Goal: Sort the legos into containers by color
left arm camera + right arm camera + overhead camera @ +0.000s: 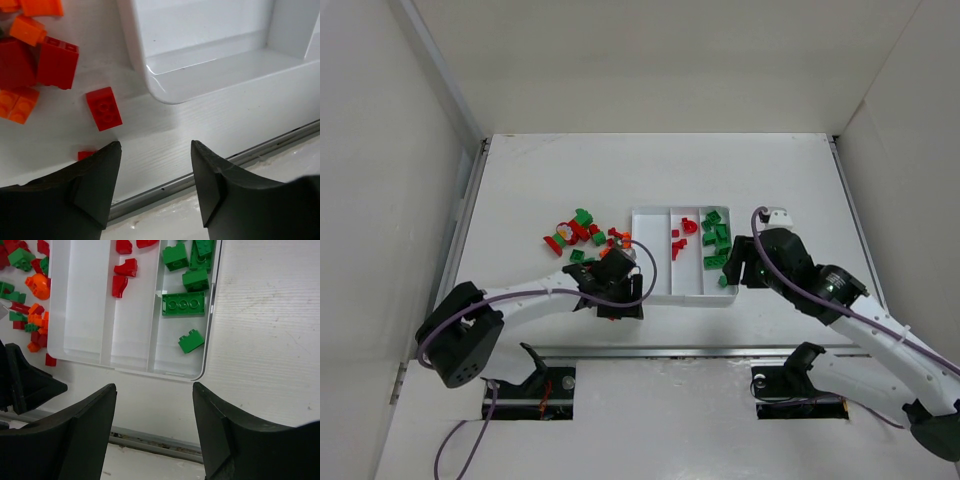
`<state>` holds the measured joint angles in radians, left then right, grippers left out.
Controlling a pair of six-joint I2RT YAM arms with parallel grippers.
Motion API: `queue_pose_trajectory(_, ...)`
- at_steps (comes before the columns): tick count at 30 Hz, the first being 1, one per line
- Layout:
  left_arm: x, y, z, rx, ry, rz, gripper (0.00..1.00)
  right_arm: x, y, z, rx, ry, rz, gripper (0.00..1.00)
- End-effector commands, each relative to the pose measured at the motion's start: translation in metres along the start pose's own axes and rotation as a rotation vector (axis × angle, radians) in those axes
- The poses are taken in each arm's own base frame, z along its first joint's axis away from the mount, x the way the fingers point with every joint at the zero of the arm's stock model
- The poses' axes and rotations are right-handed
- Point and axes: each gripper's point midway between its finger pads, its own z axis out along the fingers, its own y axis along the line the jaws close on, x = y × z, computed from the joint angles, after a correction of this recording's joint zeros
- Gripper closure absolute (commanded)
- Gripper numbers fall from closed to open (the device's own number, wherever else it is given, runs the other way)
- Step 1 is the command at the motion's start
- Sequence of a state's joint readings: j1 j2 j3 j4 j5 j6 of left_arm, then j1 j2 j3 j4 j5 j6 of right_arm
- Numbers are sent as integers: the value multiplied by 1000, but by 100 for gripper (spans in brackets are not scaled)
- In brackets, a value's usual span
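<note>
Partly hidden red lego point(86, 154), tray point(150, 85) cropped

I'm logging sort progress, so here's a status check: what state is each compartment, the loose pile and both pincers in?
Left compartment: empty.
Middle compartment: holds a few red legos only.
Right compartment: holds green legos only.
Loose legos: mixed red, green and orange, unsorted on the table left of the tray.
Left pincer: open, empty, by the tray's near left corner.
Right pincer: open, empty, at the tray's near right end.
</note>
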<state>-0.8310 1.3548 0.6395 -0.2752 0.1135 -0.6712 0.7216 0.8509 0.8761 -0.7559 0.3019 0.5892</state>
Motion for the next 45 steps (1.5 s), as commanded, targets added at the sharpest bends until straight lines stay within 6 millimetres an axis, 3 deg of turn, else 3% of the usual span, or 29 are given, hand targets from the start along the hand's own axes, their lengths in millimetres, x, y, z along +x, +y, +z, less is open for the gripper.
queue_pose_trajectory(1,68,52,3,-211,261,-18,43,-14,-2,-13,2,-57,-15,32)
queue_pose_trajectory(10,21,30,-8,-209,163,89,28,-13,3,-13,-32,-55,-30,32)
queue_pose_trajectory(15,21,34,-15,-234,159,81,0,-17,2,-19,-46,-77,-31,32)
queue_pose_trajectory(20,16,35,-9,-257,178,128,0,-19,5,-21,-63,-87,-35,32)
queue_pose_trajectory(23,10,21,-5,-209,174,175,0,-16,5,-17,-57,-79,-38,32)
queue_pose_trajectory(26,-2,3,-12,-158,136,212,0,-13,4,-12,-45,-61,-56,32)
queue_pose_trajectory(30,-16,-2,-25,-175,95,227,0,-12,5,-7,-39,-52,-68,32)
queue_pose_trajectory(36,-16,16,-30,-276,98,209,0,-14,6,-7,-44,-60,-66,32)
queue_pose_trajectory(41,0,62,-27,-426,168,104,0,-16,6,-9,-49,-67,-63,32)
queue_pose_trajectory(45,-7,59,-26,-407,153,80,0,-14,4,-5,-37,-66,-74,32)
